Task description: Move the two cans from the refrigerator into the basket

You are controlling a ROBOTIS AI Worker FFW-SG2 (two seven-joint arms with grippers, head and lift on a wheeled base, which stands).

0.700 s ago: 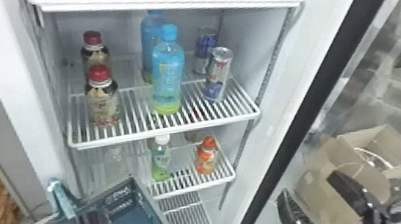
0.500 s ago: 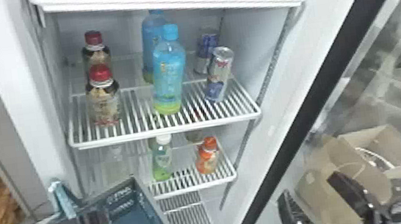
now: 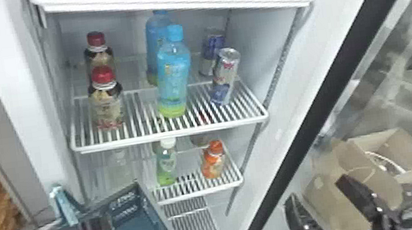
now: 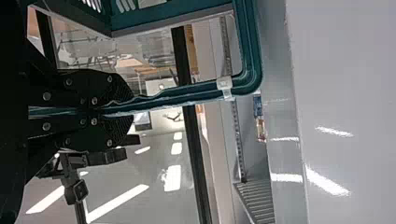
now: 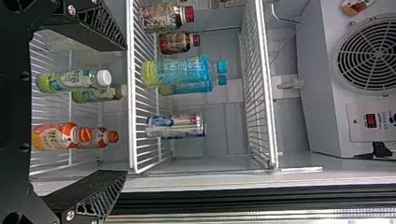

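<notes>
refrigerator (image 3: 29,109): upright, interior exposed. landmark for all placements: its middle shelf (image 3: 170,135), the white wire one bearing the cans.

basket (image 3: 136,209): dark teal, below and to the left of the middle shelf, nearer me.

my left pincer (image 3: 108,228): low and left of the middle shelf; clenched on the basket handle (image 3: 64,203), a teal bar running between its two fingers.

my right pincer (image 3: 315,188): low and right of the middle shelf; released, fingers spread wide.

two blue-capped bottles (image 3: 173,75): upright on the middle shelf, around its centre, one in front of the other.

two red-capped bottles (image 3: 106,103): upright at the middle shelf's left side, again front and rear.

green bottle (image 3: 166,165) and orange bottle (image 3: 214,163): one level under the middle shelf, green to the left.

task items, two cans: both upright on the middle shelf, towards its right side. front can (image 3: 225,78) silver and blue; rear can (image 3: 212,45) mostly blue, partly hidden behind it.
</notes>
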